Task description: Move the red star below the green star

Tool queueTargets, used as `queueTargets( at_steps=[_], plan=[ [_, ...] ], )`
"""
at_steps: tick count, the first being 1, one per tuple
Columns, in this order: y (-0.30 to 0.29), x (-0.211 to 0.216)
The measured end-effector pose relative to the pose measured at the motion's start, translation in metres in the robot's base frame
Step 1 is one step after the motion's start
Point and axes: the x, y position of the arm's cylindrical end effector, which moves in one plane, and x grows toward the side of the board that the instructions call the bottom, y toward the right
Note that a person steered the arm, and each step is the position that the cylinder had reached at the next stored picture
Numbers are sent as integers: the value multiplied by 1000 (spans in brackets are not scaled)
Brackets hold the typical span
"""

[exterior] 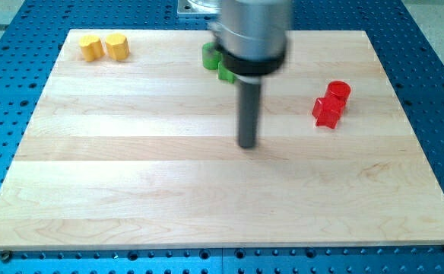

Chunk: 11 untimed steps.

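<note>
Now my tip (247,144) on bare board centre, well apart from red blocks (331,104); no fingers on rod.

Board (131,190) as landmark. My tip (247,144) rests near its centre, apart from all blocks. Two yellow blocks (104,47) at its upper-left corner. Green blocks (211,57) at top edge, half hidden. Two touching red blocks (331,103) right of centre.

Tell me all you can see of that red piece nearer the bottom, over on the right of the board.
The lower red block is glossy, like plastic, with lobed edges that suggest a star, though its shape is hard to confirm. It lies flat on the pale wooden board near the view's right, touching a second red block just above and to its right. My tip stands well off to its left, apart from it.
</note>
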Motion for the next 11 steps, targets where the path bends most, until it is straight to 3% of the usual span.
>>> queueTargets(
  at_steps=[1,2,3,4,6,8,9,10,11],
  plan=[
    [105,-18],
    [135,-71],
    [47,-68],
    [-4,-69],
    [-25,-18],
    [-48,-103],
    [-38,-71],
    [49,-33],
    [123,-54]
  ],
)
